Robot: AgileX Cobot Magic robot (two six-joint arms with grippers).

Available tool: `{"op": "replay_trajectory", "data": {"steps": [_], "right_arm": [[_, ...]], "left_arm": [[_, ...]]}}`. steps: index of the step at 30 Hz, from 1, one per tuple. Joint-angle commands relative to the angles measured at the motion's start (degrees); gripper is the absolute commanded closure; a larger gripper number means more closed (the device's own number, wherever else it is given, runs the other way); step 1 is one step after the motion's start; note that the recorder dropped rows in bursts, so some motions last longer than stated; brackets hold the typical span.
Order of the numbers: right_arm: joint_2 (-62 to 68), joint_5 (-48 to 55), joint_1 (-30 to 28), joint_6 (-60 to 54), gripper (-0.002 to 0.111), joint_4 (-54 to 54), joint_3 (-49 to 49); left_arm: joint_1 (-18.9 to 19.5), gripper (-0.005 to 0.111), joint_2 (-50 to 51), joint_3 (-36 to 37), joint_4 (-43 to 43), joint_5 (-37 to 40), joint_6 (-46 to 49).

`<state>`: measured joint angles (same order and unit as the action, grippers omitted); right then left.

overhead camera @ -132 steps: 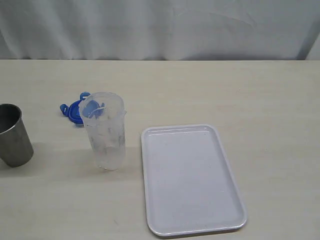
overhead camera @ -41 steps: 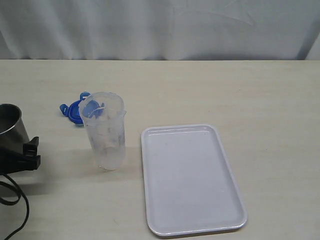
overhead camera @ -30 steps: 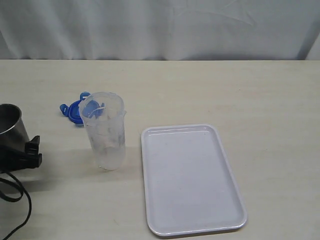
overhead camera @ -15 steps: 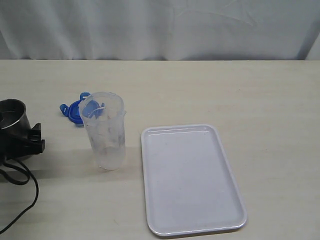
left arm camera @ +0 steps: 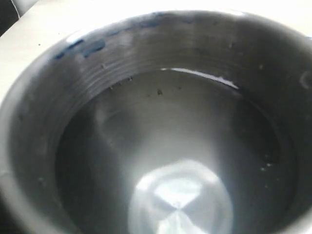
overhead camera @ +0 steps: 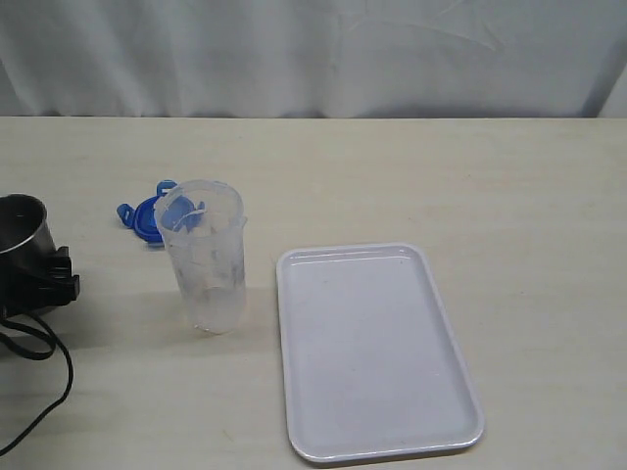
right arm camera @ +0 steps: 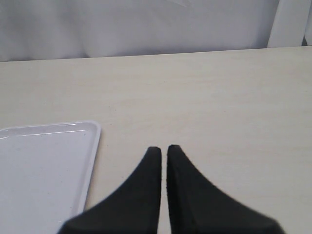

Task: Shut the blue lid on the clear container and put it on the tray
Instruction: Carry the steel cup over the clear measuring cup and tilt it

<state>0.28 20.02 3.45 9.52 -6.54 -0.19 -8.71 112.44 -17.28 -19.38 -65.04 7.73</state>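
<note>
Blue lid (overhead camera: 144,217) left flat on table (overhead camera: 490,196) behind clear container (overhead camera: 206,264) (upright, uncapped, near tray (overhead camera: 372,352)); nothing yet closed. Left gripper (overhead camera: 49,279) seen at steel cup (overhead camera: 20,223), judged off target; jaw state cannot be told. Right gripper (right arm camera: 164,155) parked near tray corner, jaws together, empty, presumably kept clear until needed.

In the exterior view the container (overhead camera: 206,259) covers the right part of the lid (overhead camera: 143,217), and its printed marks are too faint to read. At the left edge the cup (overhead camera: 18,225) is cut off, its lower half behind the left arm (overhead camera: 44,279), itself mostly out of frame. The cup's inside fills the left wrist view, rim cropped. The tray (right arm camera: 44,165) runs off the right wrist view.
</note>
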Motion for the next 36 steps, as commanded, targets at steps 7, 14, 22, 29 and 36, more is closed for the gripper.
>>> {"op": "replay_trajectory", "data": {"steps": [7,14,22,29,36], "right_arm": [[-0.3,-0.2,0.0,0.1,0.104,0.1,0.2],[-0.3,-0.2,0.0,0.1,0.104,0.1,0.2],[-0.3,-0.2,0.0,0.1,0.104,0.1,0.2],[-0.3,-0.2,0.0,0.1,0.104,0.1,0.2],[-0.3,-0.2,0.0,0.1,0.104,0.1,0.2]], "left_arm": [[0.0,0.006,0.2,-0.1,0.9,-3.5,-0.9],[0.0,0.008,0.2,-0.1,1.7,-3.6,-2.1],[0.0,0.06,0.2,-0.1,4.1,-3.0,-2.1],[0.0,0.093,0.2,-0.1,8.3,-1.5,-2.1],[0.0,0.107,0.2,-0.1,12.4,-3.4,-3.5]]}}
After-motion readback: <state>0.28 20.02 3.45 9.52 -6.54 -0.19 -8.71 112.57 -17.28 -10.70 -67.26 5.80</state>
